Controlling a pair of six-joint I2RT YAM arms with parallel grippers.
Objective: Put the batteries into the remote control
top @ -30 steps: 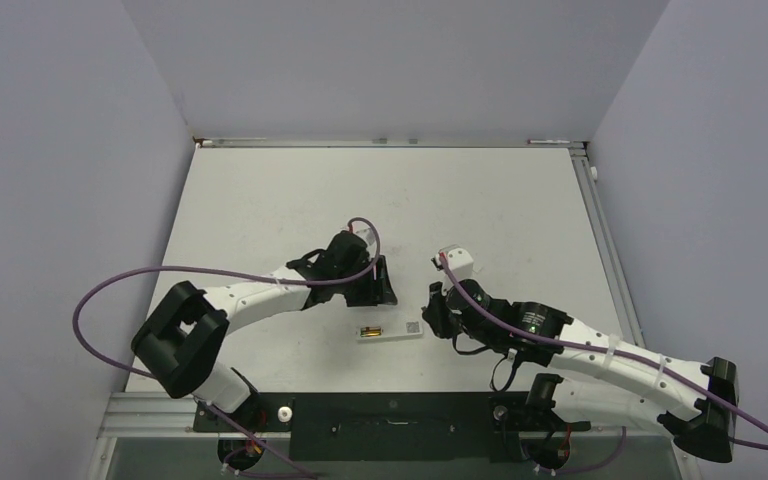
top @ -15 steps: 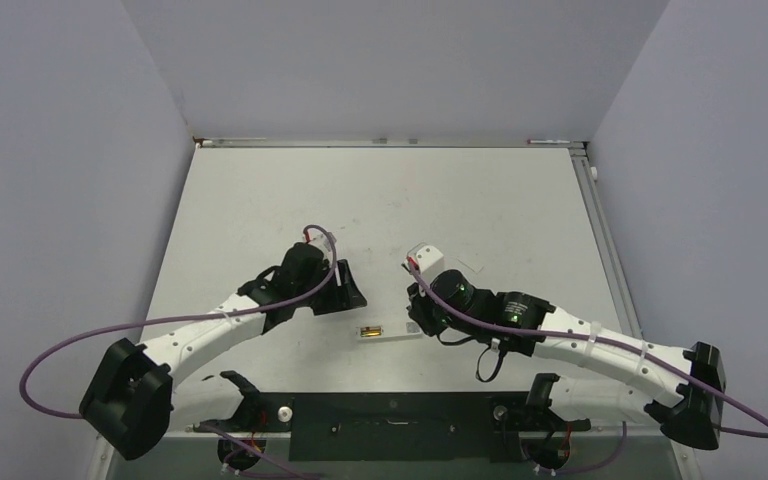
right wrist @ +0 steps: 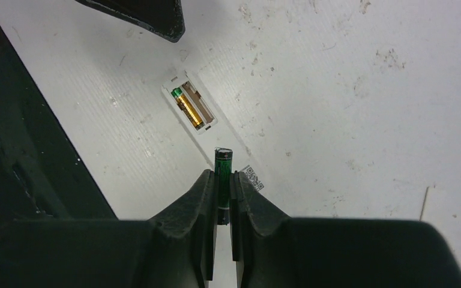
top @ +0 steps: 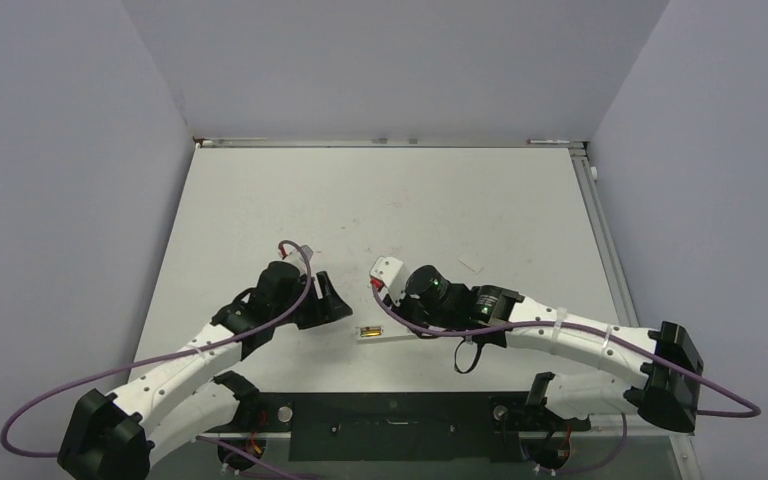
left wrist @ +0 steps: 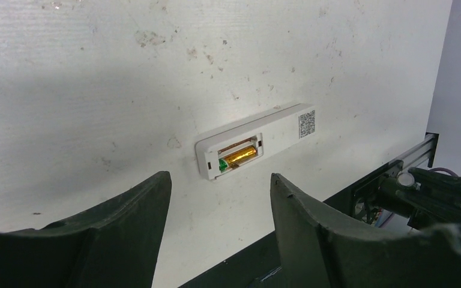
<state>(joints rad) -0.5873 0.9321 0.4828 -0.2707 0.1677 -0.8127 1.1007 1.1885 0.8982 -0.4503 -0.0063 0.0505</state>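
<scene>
On the worktop [top: 460,200], the remote control [left wrist: 282,124] holds the yellow-gold battery [left wrist: 241,153]. The right claw [right wrist: 223,177] pinches the green battery [right wrist: 223,163]. The left claw [left wrist: 219,186] is spread.

Slim white rectangular plastic remote control [top: 385,332] lies on the pale surface [top: 460,200] — yellow-gold cylindrical battery [top: 368,331] seated at its left end.
</scene>
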